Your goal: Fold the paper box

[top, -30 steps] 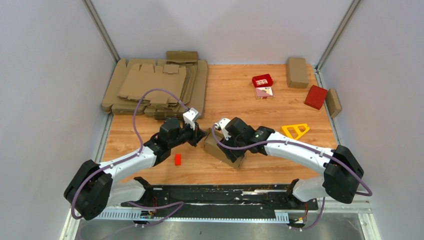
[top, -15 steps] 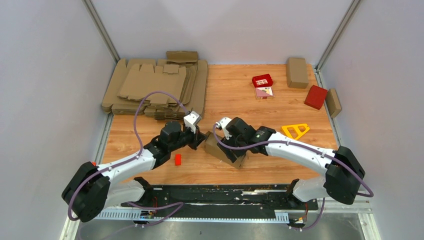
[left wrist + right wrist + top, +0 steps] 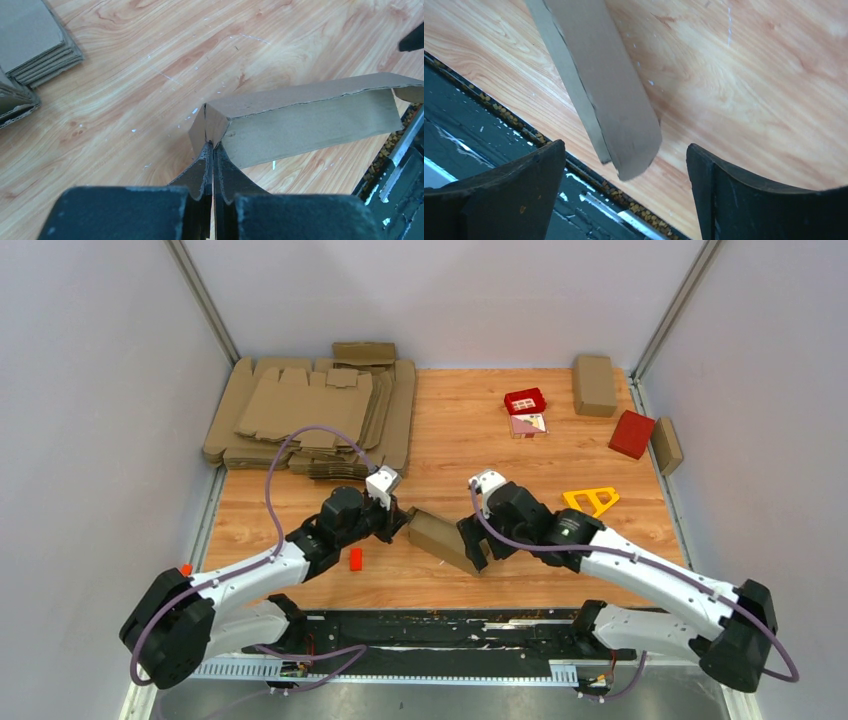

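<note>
The paper box, a partly folded brown carton, sits near the table's front middle, tilted down toward the right. My left gripper is shut on a thin flap at the box's left end; in the left wrist view its fingertips pinch that flap, and the box stretches away to the right. My right gripper stands open just off the box's right end. The right wrist view has the box's end ahead of the wide-apart right gripper, touching neither finger.
A stack of flat cardboard sheets fills the back left. A small red block lies by the left arm. A yellow triangular frame, red boxes and folded cartons sit at the right. A black rail runs along the front edge.
My right gripper has opened, let go of the box and drawn back to the right. The box has stayed about where it was at its right end. The left gripper keeps its hold.
</note>
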Robot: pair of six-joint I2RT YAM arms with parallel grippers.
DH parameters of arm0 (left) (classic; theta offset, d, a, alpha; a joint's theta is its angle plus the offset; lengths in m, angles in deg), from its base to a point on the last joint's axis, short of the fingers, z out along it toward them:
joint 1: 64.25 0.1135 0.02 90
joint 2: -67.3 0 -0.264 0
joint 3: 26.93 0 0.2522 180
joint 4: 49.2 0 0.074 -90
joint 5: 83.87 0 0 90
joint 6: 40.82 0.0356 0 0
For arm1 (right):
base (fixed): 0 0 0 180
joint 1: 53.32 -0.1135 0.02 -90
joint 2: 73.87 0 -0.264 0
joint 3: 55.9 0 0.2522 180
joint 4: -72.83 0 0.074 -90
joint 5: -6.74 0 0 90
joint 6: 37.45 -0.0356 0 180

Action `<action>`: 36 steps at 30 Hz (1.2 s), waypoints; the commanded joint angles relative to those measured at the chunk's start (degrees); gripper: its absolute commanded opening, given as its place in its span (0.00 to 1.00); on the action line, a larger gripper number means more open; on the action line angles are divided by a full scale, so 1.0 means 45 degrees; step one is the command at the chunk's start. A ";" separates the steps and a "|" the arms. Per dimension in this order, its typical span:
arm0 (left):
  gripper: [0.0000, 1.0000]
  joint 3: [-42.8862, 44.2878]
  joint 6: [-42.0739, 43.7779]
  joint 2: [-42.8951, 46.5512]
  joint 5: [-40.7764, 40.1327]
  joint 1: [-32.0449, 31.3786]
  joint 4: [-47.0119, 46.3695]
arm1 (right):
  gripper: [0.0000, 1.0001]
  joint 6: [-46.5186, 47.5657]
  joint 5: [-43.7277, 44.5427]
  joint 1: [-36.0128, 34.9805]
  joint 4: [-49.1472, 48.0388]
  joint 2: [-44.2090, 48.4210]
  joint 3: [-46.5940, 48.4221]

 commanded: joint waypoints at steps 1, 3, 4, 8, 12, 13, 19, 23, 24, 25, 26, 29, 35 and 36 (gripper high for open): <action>0.00 -0.0226 -0.0064 0.0203 -0.0566 -0.0074 0.1151 | 0.87 -0.2734 0.0785 0.0072 0.0732 0.1281 -0.0670; 0.00 -0.0228 -0.0076 0.0308 -0.0573 -0.0093 0.1151 | 0.83 -0.3360 0.0726 0.0074 0.0785 0.1670 -0.0940; 0.00 -0.0236 -0.0089 0.0341 -0.0588 -0.0094 0.1154 | 0.81 -0.3630 0.0860 0.0063 0.0824 0.1897 -0.1072; 0.00 -0.0291 -0.0057 0.0660 -0.0577 -0.0133 0.1095 | 0.71 -0.3969 0.1387 0.0072 -0.0007 0.2640 -0.1870; 0.00 -0.0418 -0.0016 0.1052 -0.0403 -0.0172 0.0921 | 0.53 -0.4445 0.2052 0.0072 -0.0568 0.2836 -0.2033; 0.00 -0.0458 -0.0003 0.1157 -0.0345 -0.0187 0.0847 | 0.49 -0.4554 0.2080 0.0072 -0.0722 0.2831 -0.1985; 0.00 -0.0459 -0.0052 0.1099 0.0323 -0.0206 0.0548 | 0.34 -0.4987 0.2243 0.0072 -0.1739 0.2598 -0.1868; 0.00 -0.0432 -0.0033 0.1089 0.0442 -0.0211 0.0525 | 0.32 -0.4511 0.2839 0.0072 -0.1813 0.2057 -0.1666; 0.00 -0.0416 -0.0032 0.1083 0.0452 -0.0226 0.0526 | 0.33 -0.4272 0.2903 0.0072 -0.1791 0.1860 -0.1585; 0.00 -0.0414 -0.0032 0.1075 0.0456 -0.0230 0.0526 | 0.34 -0.4037 0.2987 0.0072 -0.1633 0.1667 -0.1470; 0.00 -0.0391 -0.0025 0.1055 0.0466 -0.0231 0.0531 | 0.35 -0.3837 0.3095 0.0072 -0.1436 0.1442 -0.1341; 0.00 -0.0374 -0.0054 0.1004 0.0515 -0.0283 0.0493 | 0.33 -0.3648 0.3151 0.0071 -0.1096 0.0959 -0.1060; 0.00 -0.0266 -0.0049 0.0925 0.0375 -0.0404 0.0520 | 0.13 -0.4878 0.2157 0.0072 -0.1285 0.1275 -0.1045; 0.00 -0.0217 -0.0039 0.0875 0.0356 -0.0416 0.0540 | 0.12 -0.5072 0.2042 0.0072 -0.1388 0.1352 -0.1083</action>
